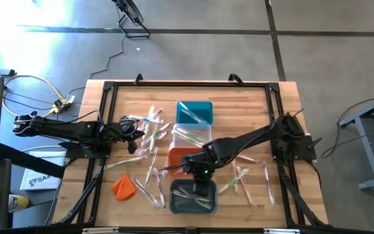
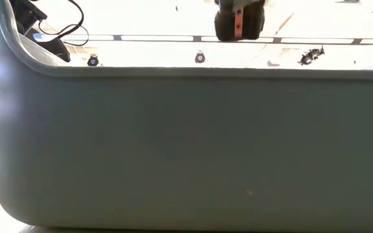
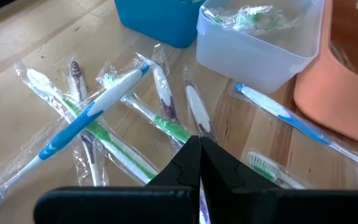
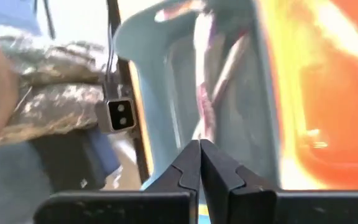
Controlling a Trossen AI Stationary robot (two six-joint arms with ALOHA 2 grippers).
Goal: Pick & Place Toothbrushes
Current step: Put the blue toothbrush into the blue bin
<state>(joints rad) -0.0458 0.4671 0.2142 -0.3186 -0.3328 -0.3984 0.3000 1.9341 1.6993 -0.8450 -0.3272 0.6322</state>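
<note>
On the left, the left end effector point(image 1: 137, 129) hovers low over the loose scatter of wrapped plastic toothbrushes point(image 1: 149, 140) on the wooden slatted desk point(image 1: 252, 107), its fingers clenched on nothing. The left wrist view shows that heap just ahead of the fingertips: a white-and-blue toothbrush point(image 3: 92, 112) lies diagonally across a green-and-white one point(image 3: 114, 146), each in crinkly clear film, long axes crossing every way. This arm is plainly the nearer one to that pile, so the next pick there looks like its job.

In the middle stands a column of bins: teal rectangular bin point(image 1: 194, 111) farthest, clear plastic bin point(image 1: 193, 135) next, orange bin point(image 1: 182, 159), then the grey bin point(image 1: 193, 196) nearest, with several toothbrushes already lying in it. A small orange cloth lump point(image 1: 123, 186) sits near-left of them.

The right end effector point(image 1: 203, 188) hangs over the grey bin, fingers pinched together and empty in its wrist view, the bin's contents straight ahead.

Right of the bins, a few more toothbrushes point(image 1: 266, 179) lie apart on the desk, mostly pointing near-to-far, closer to the right arm.
</note>
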